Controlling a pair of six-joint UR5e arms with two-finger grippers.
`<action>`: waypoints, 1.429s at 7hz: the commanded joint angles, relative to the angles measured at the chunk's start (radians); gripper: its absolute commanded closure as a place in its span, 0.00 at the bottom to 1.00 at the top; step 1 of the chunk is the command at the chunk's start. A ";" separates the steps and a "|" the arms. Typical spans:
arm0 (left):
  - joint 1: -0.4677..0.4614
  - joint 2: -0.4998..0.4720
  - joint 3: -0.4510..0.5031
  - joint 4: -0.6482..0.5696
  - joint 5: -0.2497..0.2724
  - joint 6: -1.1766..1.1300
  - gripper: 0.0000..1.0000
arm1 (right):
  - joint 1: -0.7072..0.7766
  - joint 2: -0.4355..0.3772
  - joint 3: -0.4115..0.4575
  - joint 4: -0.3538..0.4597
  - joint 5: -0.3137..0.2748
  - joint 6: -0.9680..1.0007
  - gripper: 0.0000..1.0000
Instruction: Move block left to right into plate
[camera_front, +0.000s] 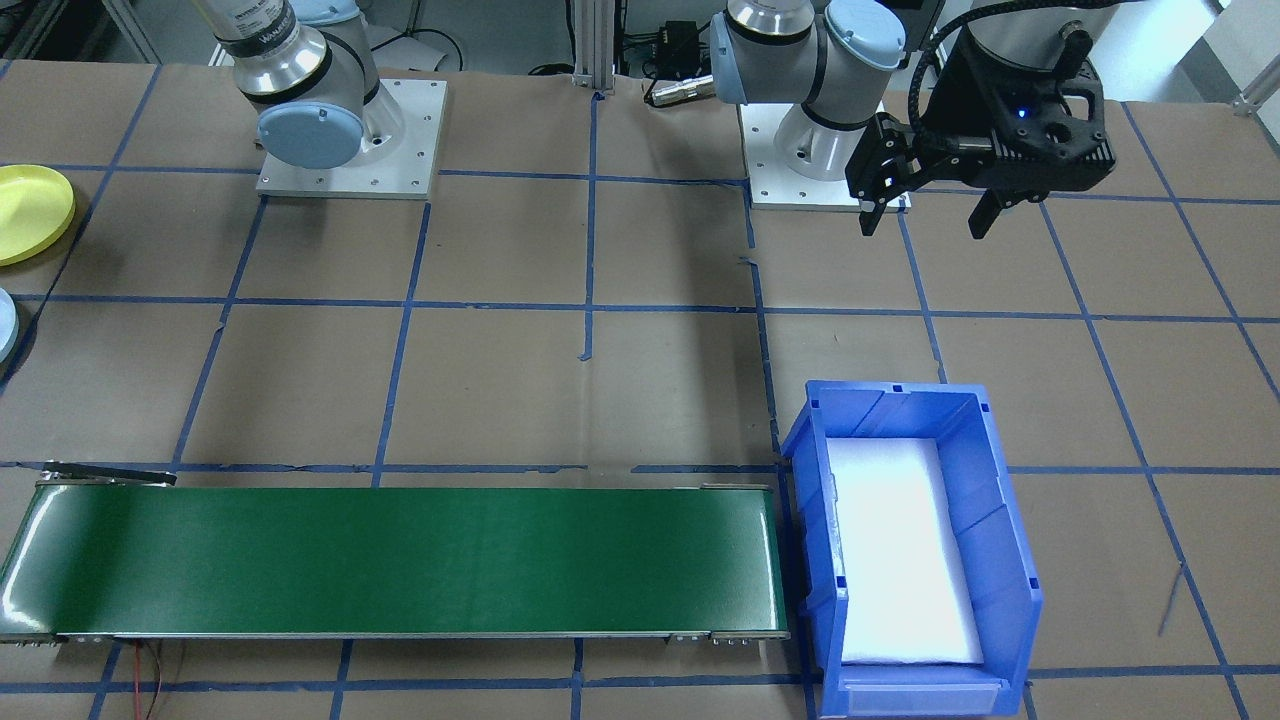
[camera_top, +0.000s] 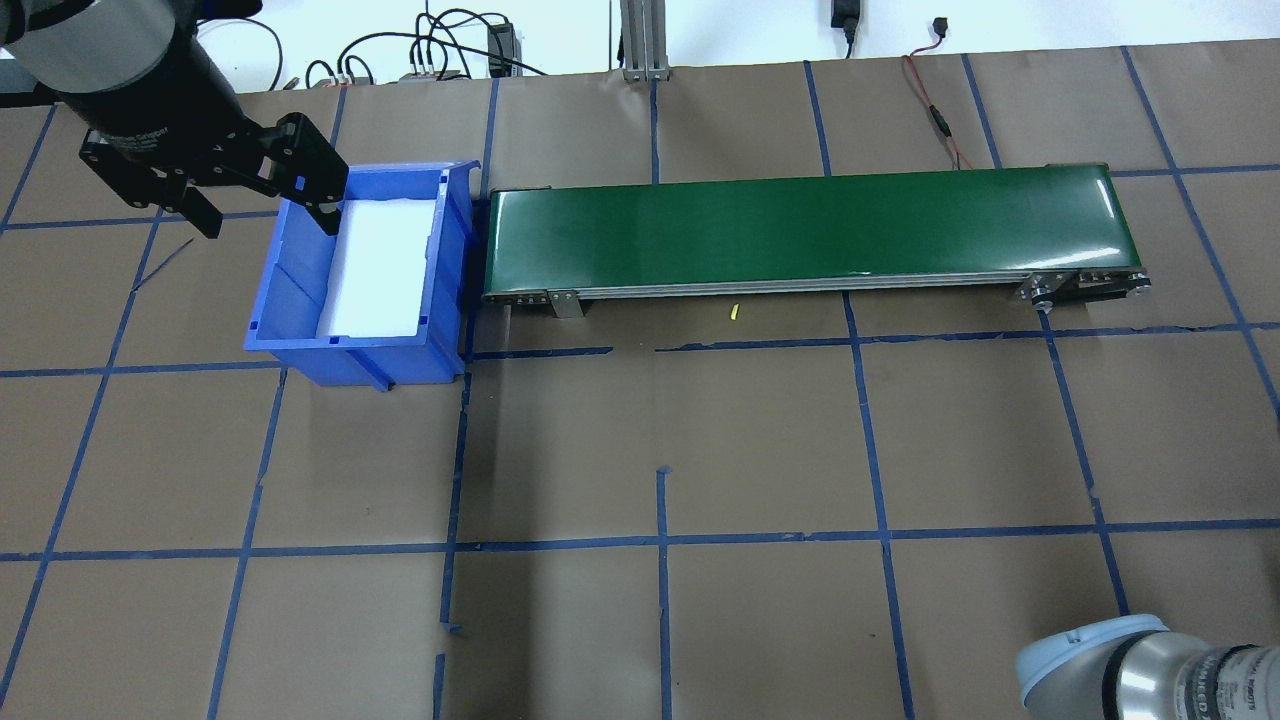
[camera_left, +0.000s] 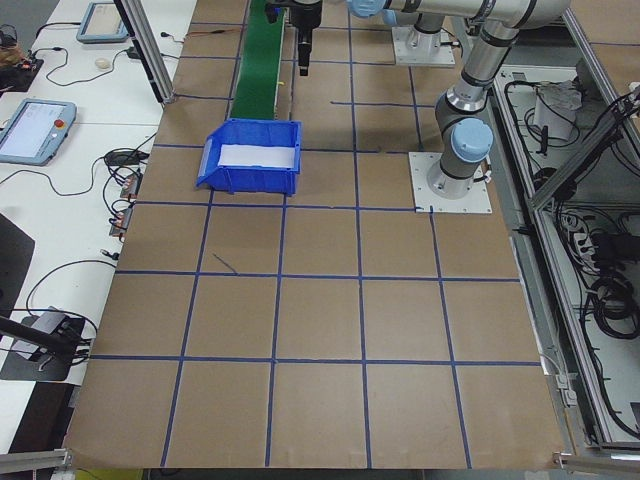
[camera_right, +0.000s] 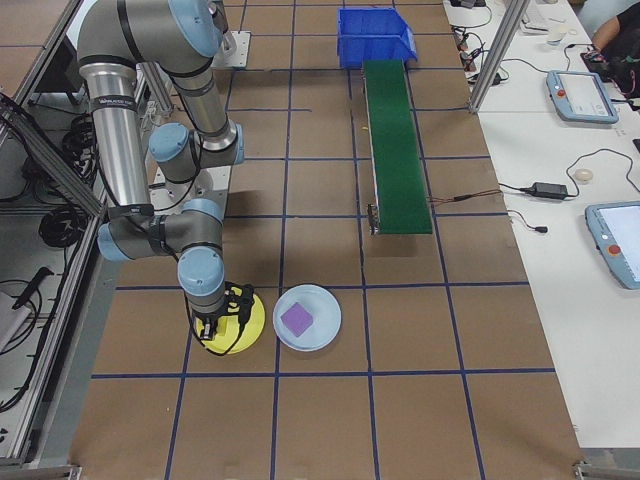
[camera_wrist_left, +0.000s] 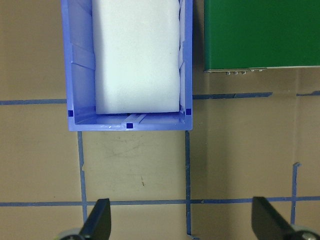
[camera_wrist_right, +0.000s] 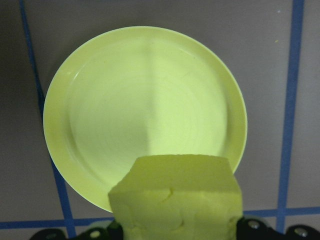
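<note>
My right claw (camera_wrist_right: 175, 232) squeezes the soft, light yellow block (camera_wrist_right: 175, 197) by its sides over the plate (camera_wrist_right: 145, 115); my left claw (camera_wrist_left: 180, 222) is open.

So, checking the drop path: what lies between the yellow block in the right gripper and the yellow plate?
Nothing: in the right wrist view the yellow block hangs above the bare yellow plate.

A blue plastic bin (camera_wrist_left: 127, 65) lined with white foam (camera_wrist_left: 136, 55) sits ahead of the left gripper's view, a green conveyor belt (camera_wrist_left: 260, 34) just beside it.
</note>
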 joint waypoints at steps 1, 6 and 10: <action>0.000 0.000 -0.001 0.000 -0.001 -0.002 0.00 | -0.018 0.002 0.036 -0.008 0.082 0.040 0.58; 0.000 0.002 -0.001 -0.002 0.000 -0.002 0.00 | 0.034 0.020 0.011 -0.002 0.150 0.127 0.00; 0.000 0.009 -0.001 -0.002 0.003 -0.003 0.00 | 0.420 -0.120 -0.072 0.157 0.037 0.450 0.00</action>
